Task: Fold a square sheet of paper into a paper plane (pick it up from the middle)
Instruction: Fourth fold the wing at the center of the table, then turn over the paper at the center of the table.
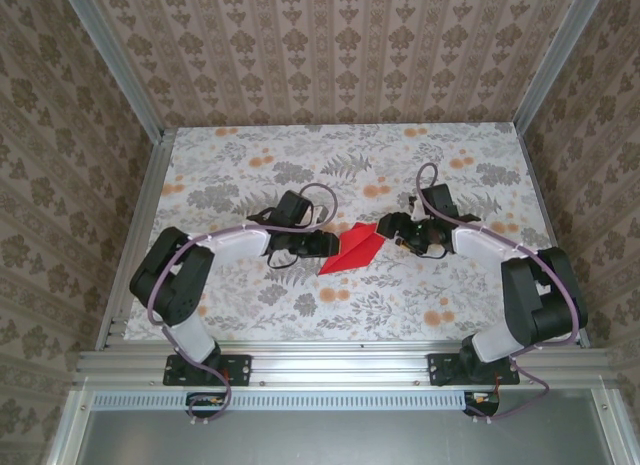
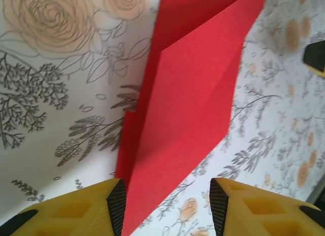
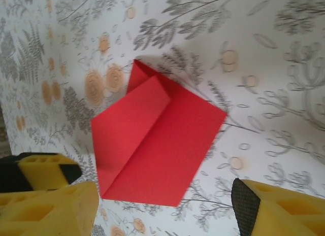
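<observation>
The paper (image 2: 188, 109) lies on the table (image 1: 250, 305), part-folded into an angular shape with overlapping flaps, between the two grippers. The left gripper (image 2: 167, 208) has its jaws apart and clamps nothing. The paper's narrow end reaches into their gap and sits just beside the left pad (image 2: 117, 205); whether the two touch I cannot tell. From there its long axis runs straight ahead of the jaws, leaning a little right. The right gripper (image 3: 162, 200) also stands with jaws apart, wider, and grips nothing. From the right wrist view the paper sits ahead of these jaws, centred on the gap, its main crease slanting from near-left to far-right. Judging by this, the left arm is nearer and lines up with the long axis, so it looks better placed for a pinch, while the right faces the broad end
</observation>
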Controlling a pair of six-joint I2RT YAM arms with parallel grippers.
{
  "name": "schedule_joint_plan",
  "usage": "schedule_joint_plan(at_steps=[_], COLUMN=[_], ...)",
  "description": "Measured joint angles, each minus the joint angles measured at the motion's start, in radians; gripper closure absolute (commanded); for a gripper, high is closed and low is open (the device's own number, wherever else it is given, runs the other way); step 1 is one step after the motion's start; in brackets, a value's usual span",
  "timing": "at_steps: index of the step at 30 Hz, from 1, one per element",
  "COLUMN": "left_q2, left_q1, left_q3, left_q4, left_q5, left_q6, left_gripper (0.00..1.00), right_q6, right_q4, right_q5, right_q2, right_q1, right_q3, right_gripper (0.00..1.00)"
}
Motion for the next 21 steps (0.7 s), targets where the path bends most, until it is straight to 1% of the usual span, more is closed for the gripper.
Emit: schedule_joint_plan(at_steps=[4, 8, 11, 17, 21], left_q2=[0.002, 0.002, 0.0, -0.044, -0.082], left_q1=[0.0, 0.0, 0.002, 0.026, 0.054], left_q3=[0.0, 0.0, 0.0, -0.019, -0.045], left_q4=[-0.006, -0.006, -0.007, -0.013, -0.011], left_q5=[-0.02, -0.043, -0.064, -0.108, -0.127], left_q6=[0.009, 0.008, 0.004, -0.021, -0.037], left_gripper=[0.49, 0.46, 0.41, 0.32, 0.29], right_q6=[0.044, 0.111, 0.152, 0.212, 0.243], right_q4=[0.082, 0.163, 0.185, 0.246, 0.299], right_q5=[-0.003, -0.005, -0.003, -0.001, -0.002], right_q2=[0.016, 0.104, 0.161, 0.222, 0.253], right_q1=[0.059, 0.106, 0.128, 0.158, 0.174], right_q3=[0.0, 0.002, 0.005, 0.039, 0.064], right_gripper=[0.35, 0.4, 0.42, 0.49, 0.54])
